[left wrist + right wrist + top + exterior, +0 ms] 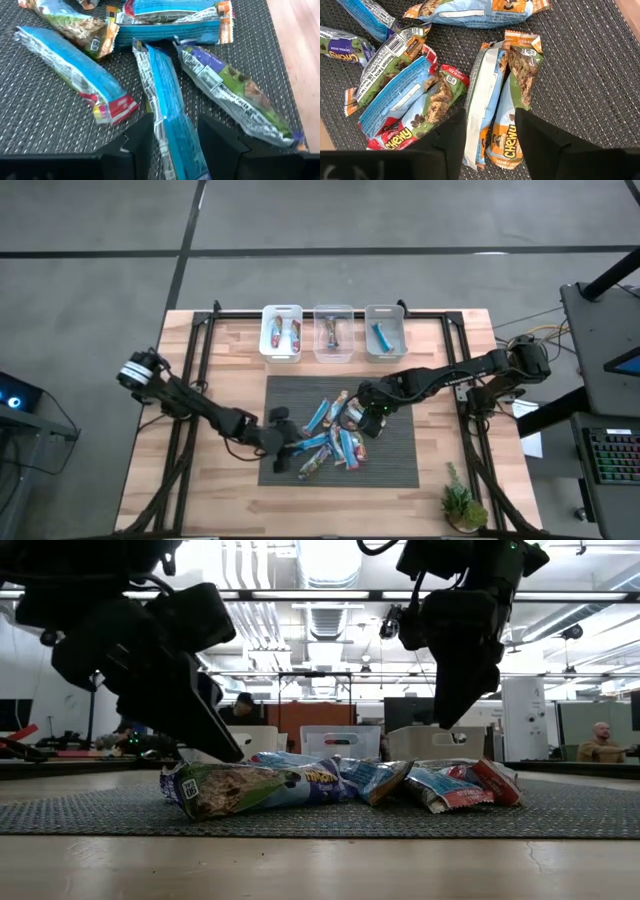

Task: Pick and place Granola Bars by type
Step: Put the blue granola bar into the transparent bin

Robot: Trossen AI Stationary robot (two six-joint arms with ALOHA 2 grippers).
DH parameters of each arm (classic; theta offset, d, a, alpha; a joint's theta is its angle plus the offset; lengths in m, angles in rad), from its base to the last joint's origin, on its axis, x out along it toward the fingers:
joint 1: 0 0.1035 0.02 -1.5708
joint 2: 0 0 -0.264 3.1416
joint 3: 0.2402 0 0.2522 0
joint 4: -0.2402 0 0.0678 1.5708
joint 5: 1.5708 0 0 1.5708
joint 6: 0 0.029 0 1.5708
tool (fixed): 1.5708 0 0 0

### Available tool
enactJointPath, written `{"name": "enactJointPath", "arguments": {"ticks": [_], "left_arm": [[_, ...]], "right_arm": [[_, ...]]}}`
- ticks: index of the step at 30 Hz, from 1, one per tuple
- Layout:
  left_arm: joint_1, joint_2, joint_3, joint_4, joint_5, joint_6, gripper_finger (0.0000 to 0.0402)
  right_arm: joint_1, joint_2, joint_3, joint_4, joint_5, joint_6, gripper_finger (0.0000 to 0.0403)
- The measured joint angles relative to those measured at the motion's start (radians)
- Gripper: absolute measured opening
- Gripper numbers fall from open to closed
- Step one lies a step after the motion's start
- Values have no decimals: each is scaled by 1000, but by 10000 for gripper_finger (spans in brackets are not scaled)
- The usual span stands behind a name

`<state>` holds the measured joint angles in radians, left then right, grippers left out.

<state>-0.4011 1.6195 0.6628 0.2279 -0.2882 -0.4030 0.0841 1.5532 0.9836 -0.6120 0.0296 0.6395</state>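
Observation:
Several granola bars (pixel 335 440) lie heaped on a dark mat (pixel 400 470) at mid-table. My left gripper (pixel 175 120) is open and low at the heap's near left (pixel 292 450). Its fingers stand on either side of a blue-wrapped bar (pixel 162 85) that lies flat on the mat and runs along them. My right gripper (pixel 490 114) is open and hangs above the heap's far right (pixel 372 412), clear of it in the low view (pixel 455 715). Below it, side by side, lie a bar with its pale back up (pixel 482 90) and an orange-ended bar (pixel 517 85). My left gripper slants down from the table's left, with its fingers (pixel 142 142) along the two long sides of the blue bar's near end (pixel 172 132). One finger's edge lies right beside the wrapper. Whether either finger touches the bar, I cannot tell.
Three small bins stand in a row at the far edge: a white one (pixel 281 308) with two bars, a clear one (pixel 333 308) with one bar and a grey one (pixel 385 307) with a blue bar. A small plant (pixel 462 502) sits at the near right corner.

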Motion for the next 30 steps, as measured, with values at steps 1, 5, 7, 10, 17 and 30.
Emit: {"name": "enactJointPath", "arguments": {"ticks": [1, 5, 7, 10, 17, 30], "left_arm": [[0, 8, 8, -1, 0, -3, 135], [0, 39, 34, -2, 2, -5, 135], [0, 56, 43, -11, 2, -11, 135], [0, 74, 57, -56, 2, -22, 135], [0, 89, 77, -101, 1, -43, 135], [0, 97, 86, -156, 22, -44, 135]], "right_arm": [[0, 0, 0, 0, 0, 0, 155], [0, 0, 0, 0, 0, -3, 150], [0, 0, 0, 0, 0, -3, 148], [1, 0, 0, 0, 0, -2, 149], [1, 0, 0, 0, 0, -3, 150], [1, 0, 0, 1, -1, -3, 148]]}}
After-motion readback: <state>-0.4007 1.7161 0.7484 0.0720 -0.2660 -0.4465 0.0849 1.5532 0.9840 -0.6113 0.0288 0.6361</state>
